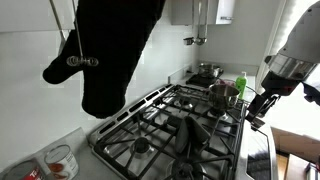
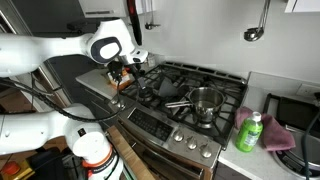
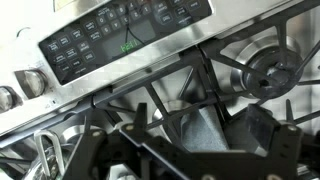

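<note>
Jaws gape wide and empty; the gripper (image 2: 126, 76) hovers over the black grate (image 2: 175, 80) beside the control panel (image 3: 120, 35), steel pot (image 2: 205, 102) well apart.

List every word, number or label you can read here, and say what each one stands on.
No text here can be read with certainty.
On the control panel of the stove, wrist view: white button labels, too small and blurred to read.
On the green display in that panel: lit characters, blurred, unreadable.
On the green bottle in an exterior view: any label is too small to tell.
</note>
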Motion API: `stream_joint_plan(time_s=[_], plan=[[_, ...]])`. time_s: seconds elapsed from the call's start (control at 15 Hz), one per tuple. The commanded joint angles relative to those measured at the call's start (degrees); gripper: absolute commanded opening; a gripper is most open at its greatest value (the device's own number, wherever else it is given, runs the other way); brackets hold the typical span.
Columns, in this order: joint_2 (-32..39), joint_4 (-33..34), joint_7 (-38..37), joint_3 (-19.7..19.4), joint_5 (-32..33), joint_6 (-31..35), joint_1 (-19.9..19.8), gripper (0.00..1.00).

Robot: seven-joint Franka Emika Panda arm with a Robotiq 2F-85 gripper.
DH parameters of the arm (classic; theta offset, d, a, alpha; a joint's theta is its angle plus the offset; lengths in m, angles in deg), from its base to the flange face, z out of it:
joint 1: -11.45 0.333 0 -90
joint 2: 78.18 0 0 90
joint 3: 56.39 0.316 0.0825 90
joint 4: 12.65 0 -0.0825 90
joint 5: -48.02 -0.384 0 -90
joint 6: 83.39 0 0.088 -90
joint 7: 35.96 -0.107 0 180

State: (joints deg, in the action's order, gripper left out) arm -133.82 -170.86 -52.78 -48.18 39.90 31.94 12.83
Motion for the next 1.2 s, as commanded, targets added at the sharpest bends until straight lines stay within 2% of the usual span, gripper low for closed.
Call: stream_joint_plan(time_s=[0.0,0.27,0.33,0.47,0.53,1.13], plan=[[0.0,0.2,0.1,0.1,-0.1,-0.2,-0.2,1.00],[0.0,0.2,0.1,0.1,-0.1,-0.2,-0.2,1.00],[2.7,1.1,-1.0,0.7,0.6,0.8,-1.6,1.00],[7.8,2.9,1.0,0.5,1.2,5.4,-1.8,1.00],[10.4,4.0,0.6,1.7,2.5,7.6,-2.6,1.00],[30.7,10.8,5.5,2.0,5.5,21.0,0.5,1.00]])
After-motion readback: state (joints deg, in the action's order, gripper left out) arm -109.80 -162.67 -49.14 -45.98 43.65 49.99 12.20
